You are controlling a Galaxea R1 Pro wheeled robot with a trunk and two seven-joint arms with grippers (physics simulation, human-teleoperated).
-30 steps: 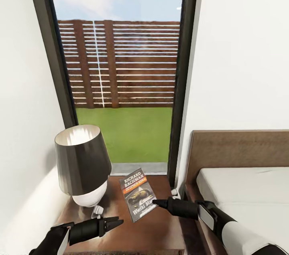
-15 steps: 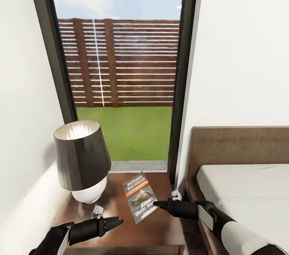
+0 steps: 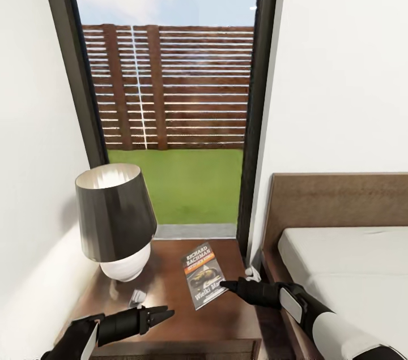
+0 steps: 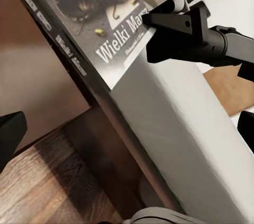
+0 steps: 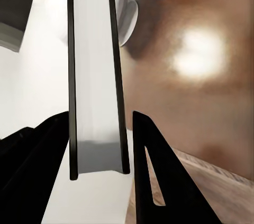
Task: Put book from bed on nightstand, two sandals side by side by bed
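Now one book [image 3: 203, 275], pinched in the right claw [image 3: 225, 286], over one nightstand [image 3: 170, 315]; left claw [image 3: 166, 313] open

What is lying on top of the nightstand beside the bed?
On the nightstand stands a lamp; held above the nightstand is the book, cover up, its edge between the right gripper fingers. A small white thing lies by the lamp. Whatever is under the book is covered.

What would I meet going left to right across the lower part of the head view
Left gripper → lamp → book → right gripper → bed.
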